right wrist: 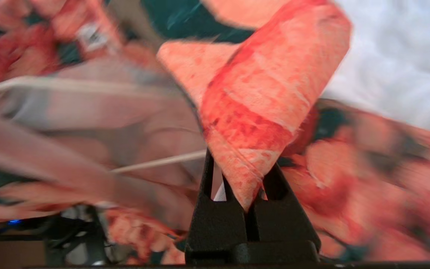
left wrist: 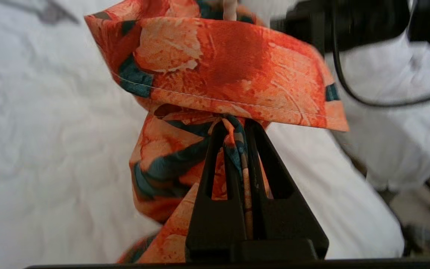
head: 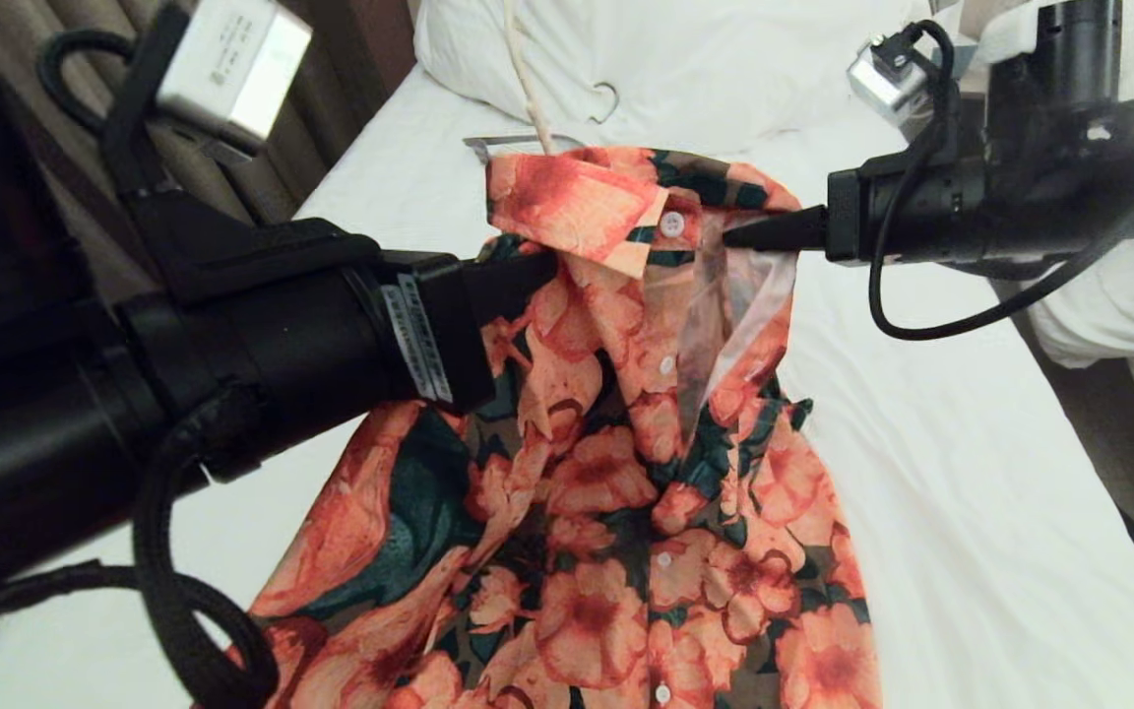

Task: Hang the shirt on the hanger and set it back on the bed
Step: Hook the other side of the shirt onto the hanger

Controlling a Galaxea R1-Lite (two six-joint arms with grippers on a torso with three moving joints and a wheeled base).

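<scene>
Thin floral cloth, soft and light: shirt (head: pixel 626 473) held up above bed (head: pixel 971 473), collar high, tails drooping toward the near edge. Left gripper (head: pixel 537 271) pinched tight on a fold just under the collar's left side; right gripper (head: pixel 739 234) likewise clamped on the placket edge at the right of the neck opening. Hanger (head: pixel 533 89) poking up cream-white behind the collar, hook above (lower part hidden by cloth, so cannot tell how far inside). Likely limp and prone to bunching, slipping little once pinched. Best taken at collar or shoulder seams, where doubled cloth gives firmer purchase. Pillow (head: pixel 724 59) beyond.
</scene>
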